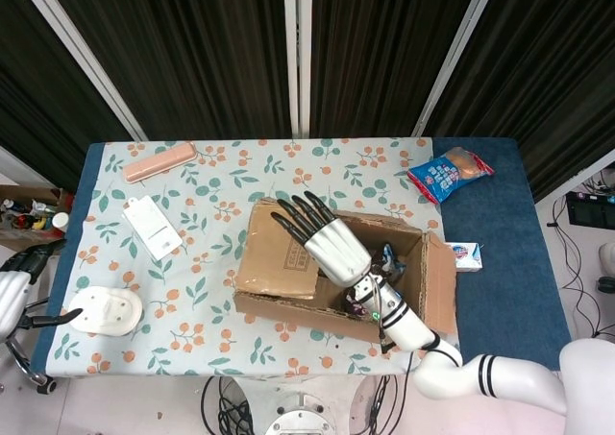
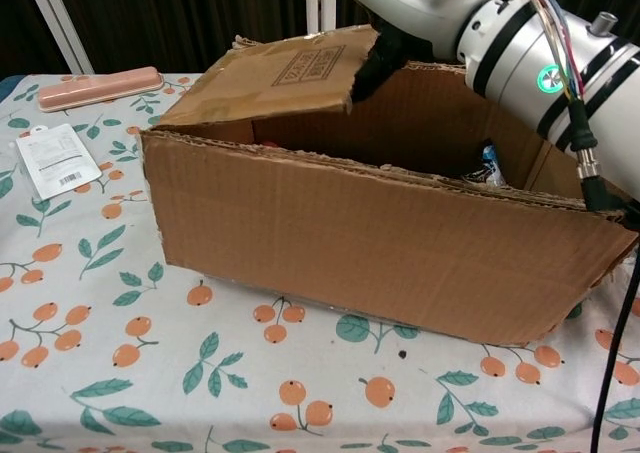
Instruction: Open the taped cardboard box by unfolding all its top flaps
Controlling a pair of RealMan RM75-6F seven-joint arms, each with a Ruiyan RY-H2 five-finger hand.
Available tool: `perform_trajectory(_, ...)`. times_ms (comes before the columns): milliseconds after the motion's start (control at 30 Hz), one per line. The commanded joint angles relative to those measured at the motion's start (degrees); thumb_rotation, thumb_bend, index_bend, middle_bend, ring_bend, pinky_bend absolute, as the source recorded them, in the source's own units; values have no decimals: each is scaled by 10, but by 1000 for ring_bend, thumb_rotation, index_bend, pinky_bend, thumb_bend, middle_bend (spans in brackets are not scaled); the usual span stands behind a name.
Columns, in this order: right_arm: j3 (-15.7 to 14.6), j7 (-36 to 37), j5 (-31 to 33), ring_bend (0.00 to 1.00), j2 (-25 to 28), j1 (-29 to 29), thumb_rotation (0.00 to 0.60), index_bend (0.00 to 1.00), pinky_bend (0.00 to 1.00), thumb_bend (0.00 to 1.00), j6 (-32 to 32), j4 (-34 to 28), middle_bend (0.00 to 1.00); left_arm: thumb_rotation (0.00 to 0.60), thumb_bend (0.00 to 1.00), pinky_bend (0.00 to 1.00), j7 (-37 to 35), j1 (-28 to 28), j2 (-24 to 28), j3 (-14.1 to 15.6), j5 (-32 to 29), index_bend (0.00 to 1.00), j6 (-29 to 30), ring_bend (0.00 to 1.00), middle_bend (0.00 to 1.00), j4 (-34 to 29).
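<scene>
The cardboard box (image 1: 332,281) sits near the middle of the counter (image 1: 221,205), toward its front edge. The right hand (image 1: 322,238) reaches over the box with fingers spread apart, its thumb (image 2: 375,63) hooked under the free edge of the left flap (image 2: 270,78), which is tilted up. The box's right flap (image 1: 440,281) stands folded outward. The left hand (image 1: 14,296) hangs off the counter's left edge, well apart from the box, fingers loosely apart and holding nothing.
</scene>
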Motion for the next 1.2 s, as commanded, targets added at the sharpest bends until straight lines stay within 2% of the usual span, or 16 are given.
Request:
perform_trajectory(33,12,-6,5,0,-3,9,600,0,0,158,3,-9,0,501,55,180,-6,1,-2,0,1,89,1,118,145,2)
perform_trajectory(267,42,-35,24,0,-11,36,600,0,0,176,9,-35,0,504,54,180,-13,1,-3,0,4,89,2,118,145,7)
perform_trajectory(433,67,-52,41,0,-29,60,600,0,0,176,14,-32,0,503,54,181,-15,3,2,-1,2,89,5,118,145,7)
perform_trajectory(600,100,-72,70,0,-63,99,600,0,0,176,12,-1,0,506,54,181,-19,3,6,0,0,89,3,118,145,9)
perform_trajectory(833,141,-104,120,0,-125,170,600,0,0,176,3,83,0,504,54,181,-21,5,12,-2,-2,90,5,118,145,6)
perform_trajectory(933,145,-114,139,0,-142,190,600,0,0,176,-6,105,0,503,54,181,-20,7,15,-2,-2,90,7,117,145,3)
perform_trajectory(1200,115,-121,149,0,-144,200,600,0,0,155,-10,117,0,504,53,181,-27,13,17,0,-5,90,10,118,145,6)
